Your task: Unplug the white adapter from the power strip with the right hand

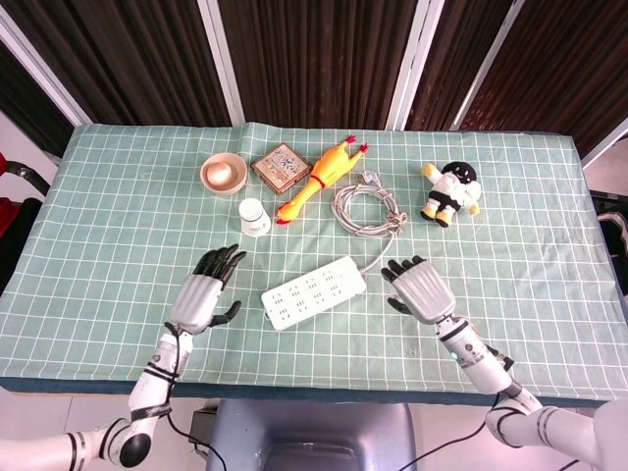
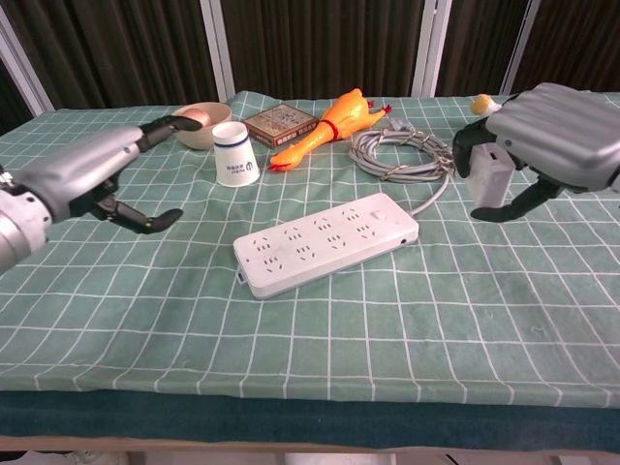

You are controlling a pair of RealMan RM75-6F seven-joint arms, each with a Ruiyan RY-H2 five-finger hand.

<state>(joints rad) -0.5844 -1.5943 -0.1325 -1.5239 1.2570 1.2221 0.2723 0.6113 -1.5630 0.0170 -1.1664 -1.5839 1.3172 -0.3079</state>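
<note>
The white power strip (image 1: pixel 313 291) (image 2: pixel 327 240) lies flat near the table's front middle, no plug in its sockets. My right hand (image 1: pixel 420 288) (image 2: pixel 547 135) hovers to the strip's right and grips the white adapter (image 2: pixel 490 172), clear of the strip. In the head view the adapter is hidden under that hand. My left hand (image 1: pixel 206 291) (image 2: pixel 92 176) is off the strip, to its left, fingers apart and holding nothing.
A coiled white cable (image 1: pixel 368 209) runs from the strip toward the back. Behind it lie a rubber chicken (image 1: pixel 322 179), a small box (image 1: pixel 281 167), a bowl with an egg (image 1: pixel 224 174), a paper cup (image 1: pixel 254 217) and a doll (image 1: pixel 451 193).
</note>
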